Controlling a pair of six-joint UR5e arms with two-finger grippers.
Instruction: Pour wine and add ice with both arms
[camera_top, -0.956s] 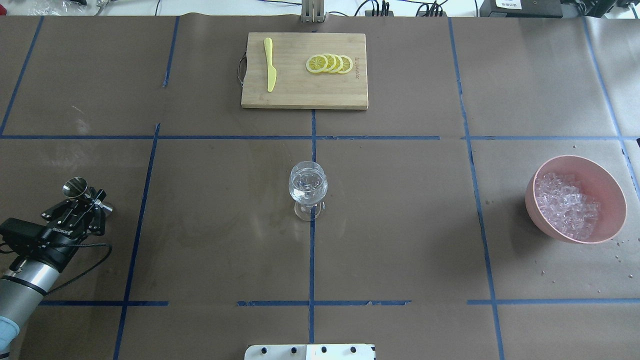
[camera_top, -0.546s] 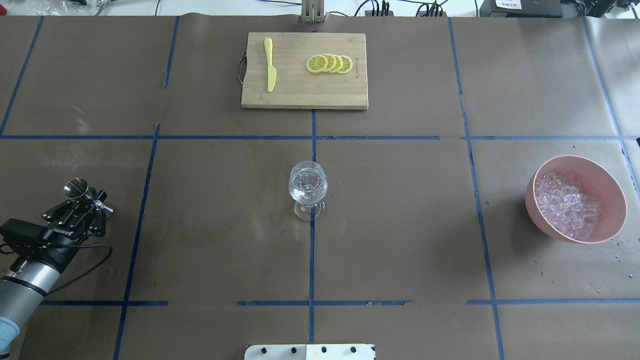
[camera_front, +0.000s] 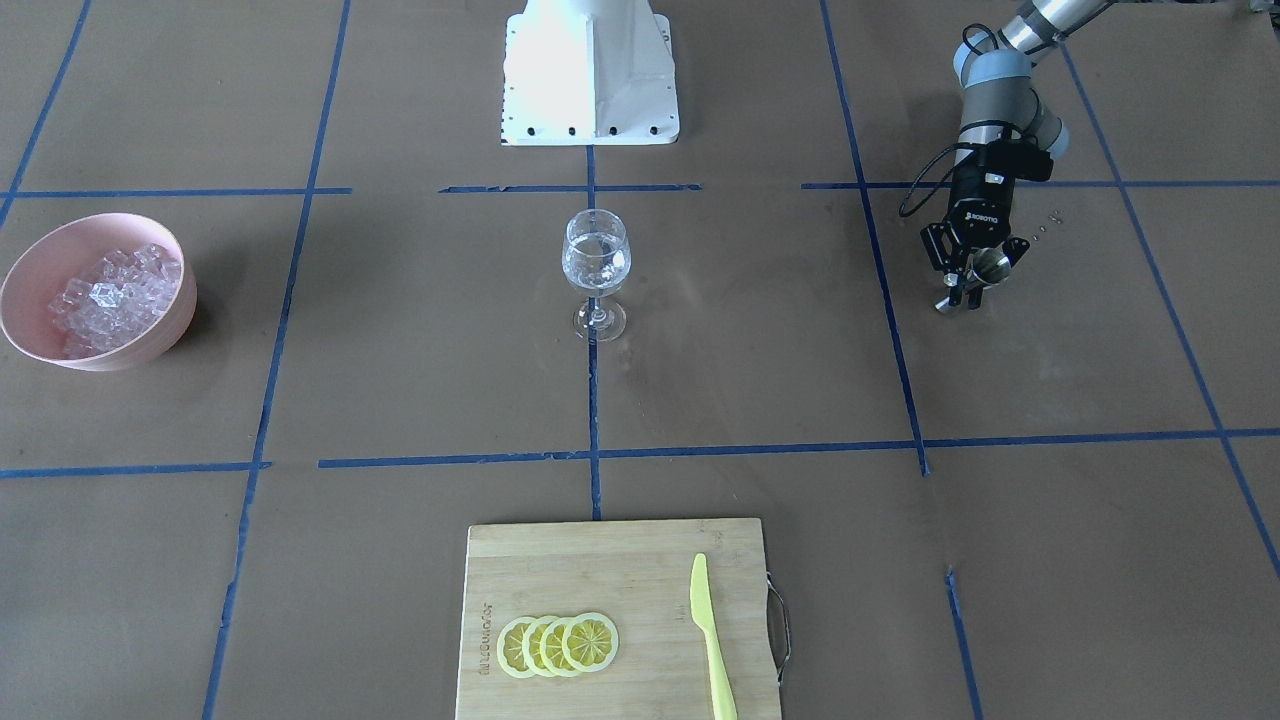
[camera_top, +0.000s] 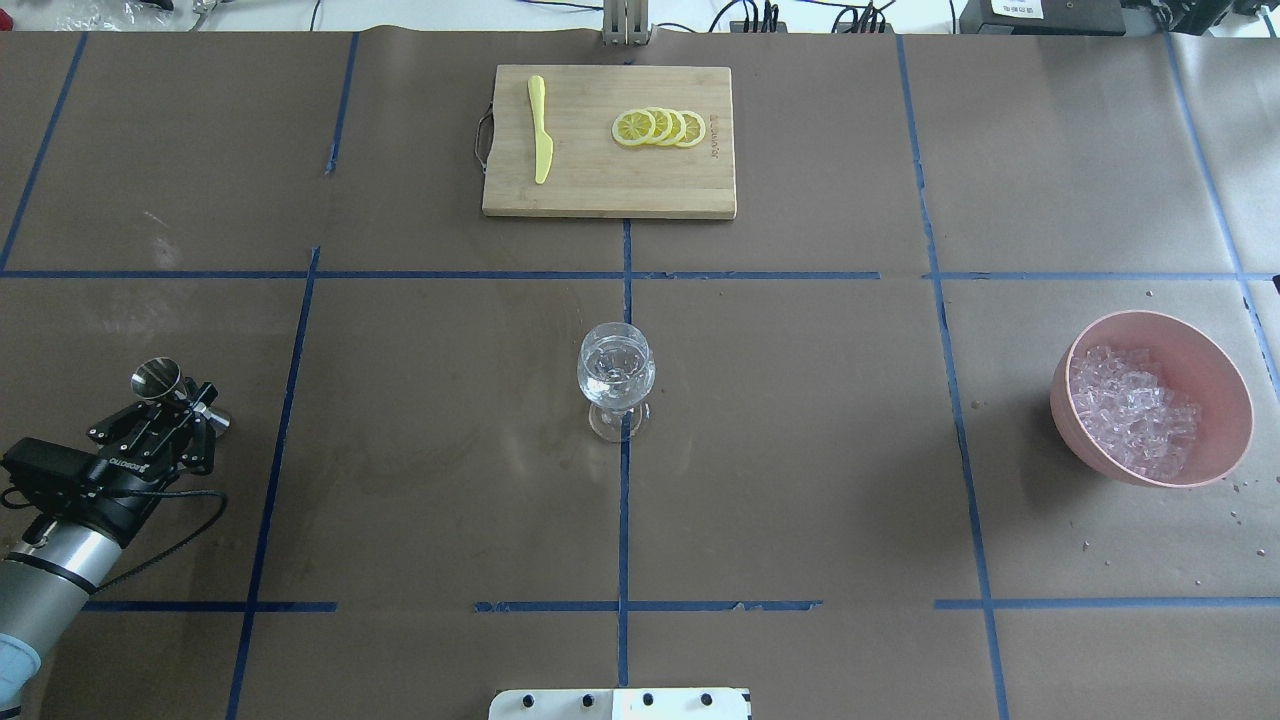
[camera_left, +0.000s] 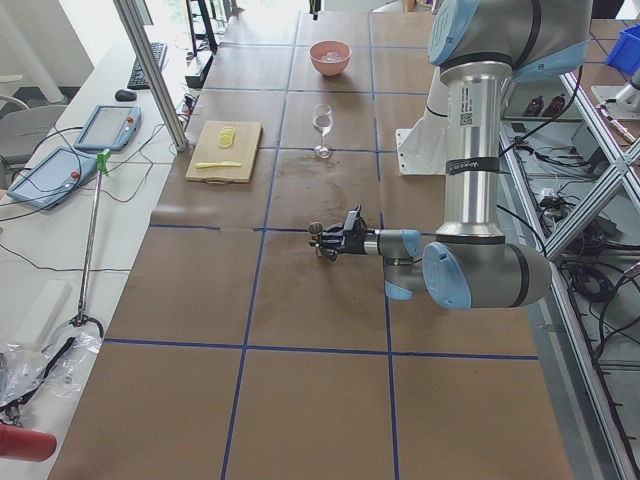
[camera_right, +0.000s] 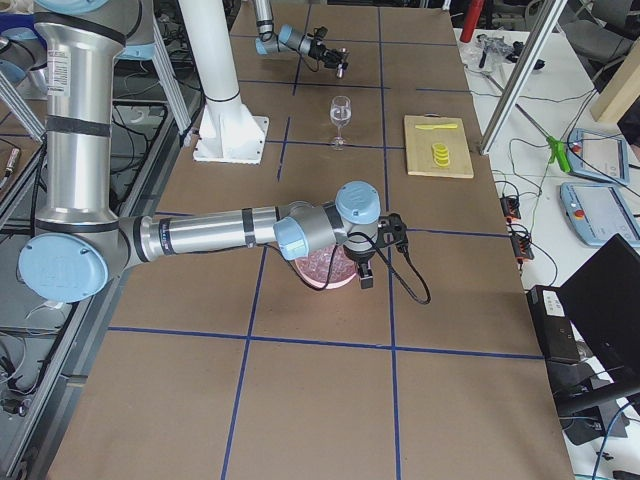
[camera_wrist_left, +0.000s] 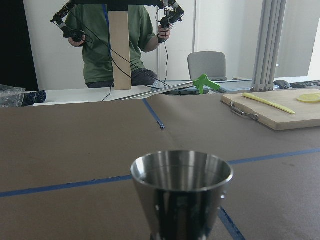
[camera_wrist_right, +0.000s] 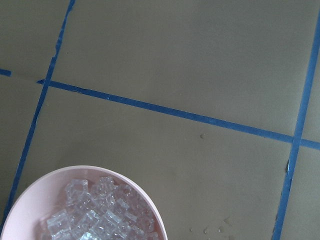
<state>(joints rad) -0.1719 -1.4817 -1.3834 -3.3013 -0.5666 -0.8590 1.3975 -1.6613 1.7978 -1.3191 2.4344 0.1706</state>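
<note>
Firstly, left gripper (camera_top: 190, 402): fingers closed on the waist of a steel jigger (camera_top: 157, 380), held upright and low over the table (camera_top: 420, 480) at its left end. Whether the base touches the paper cannot be told.

Right gripper (camera_right: 364, 272): seen only in the side view, poised beside the pink bowl (camera_top: 1215, 350). The spread of its fingers cannot be told.

Ice (camera_top: 1135, 412): heaped in that bowl at the table's right end, well apart from the glass; a few stray bits lie beside the bowl.

Wine (camera_top: 616, 368): clear liquid in the wine glass (camera_top: 616, 385), at the centre of the table.

Cutting board (camera_top: 600, 190), far edge: lemon slices (camera_top: 660, 127), yellow knife (camera_top: 540, 130).

Stage, by judgement: pour done, ice not yet added.

Hazards:
- The jigger may topple if released above the surface.
- Slick cubes may slip from a two-finger pinch and scatter.
- A cube dropped from height may splash the wine or knock the stemmed glass over.
</note>
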